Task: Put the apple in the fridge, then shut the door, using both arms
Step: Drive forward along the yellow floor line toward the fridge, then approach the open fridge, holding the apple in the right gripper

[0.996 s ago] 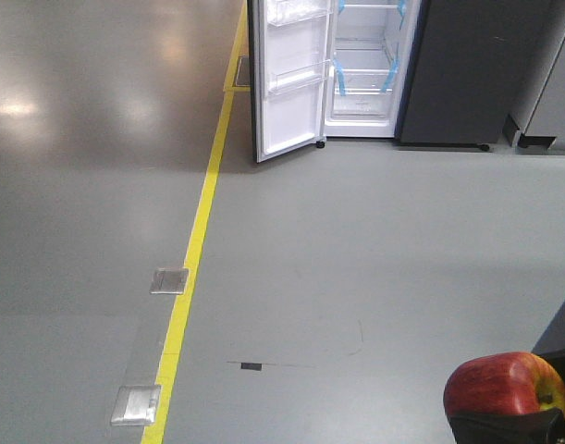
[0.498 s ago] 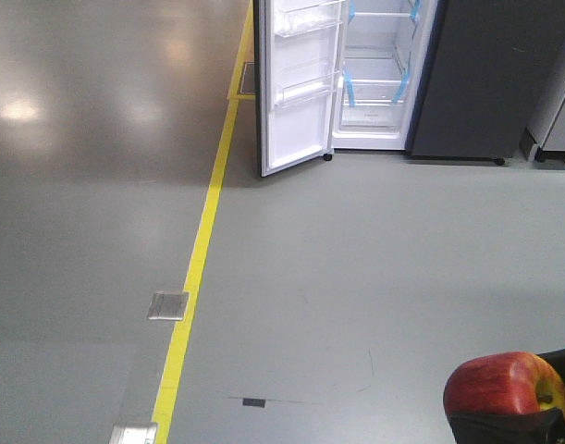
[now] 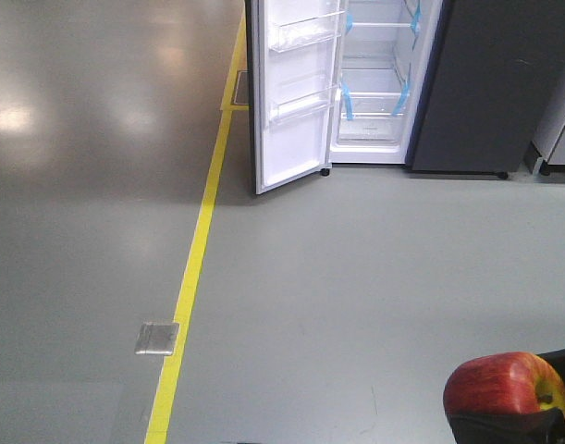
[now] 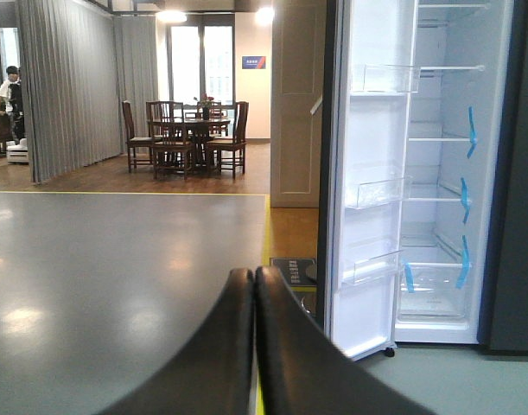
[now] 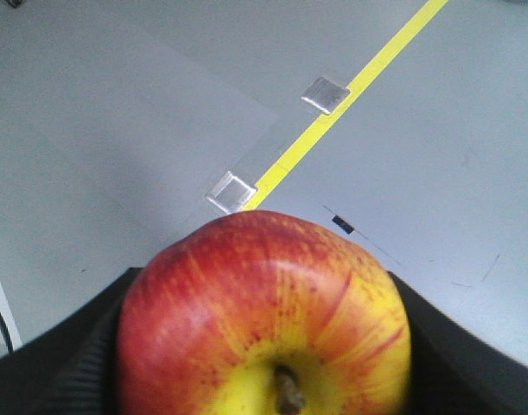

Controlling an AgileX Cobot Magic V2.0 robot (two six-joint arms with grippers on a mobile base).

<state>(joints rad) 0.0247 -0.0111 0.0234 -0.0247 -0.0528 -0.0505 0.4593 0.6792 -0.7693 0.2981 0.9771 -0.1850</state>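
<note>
The red and yellow apple (image 3: 506,386) sits low at the right of the front view, held in my right gripper (image 3: 509,427). From the right wrist the apple (image 5: 264,320) fills the frame between the black fingers (image 5: 60,354), stem toward the camera. My left gripper (image 4: 254,278) is shut with its fingertips pressed together and nothing between them. The fridge (image 3: 476,83) stands far ahead, white inside with shelves and blue tape. Its door (image 3: 296,92) hangs wide open to the left, showing clear shelf bins. The fridge (image 4: 445,173) and door (image 4: 372,173) also show at the right of the left wrist view.
A yellow floor line (image 3: 194,259) runs from the fridge door toward me across grey floor. A metal floor plate (image 3: 158,338) lies beside it. A grey cabinet unit (image 3: 559,129) stands right of the fridge. Far behind are a dining table with chairs (image 4: 190,138) and grey curtains (image 4: 69,86).
The fridge and open door have grown larger and lower in the front view; floor plates slid toward the bottom edge. I am closer to it. The apple stays held the same way.
</note>
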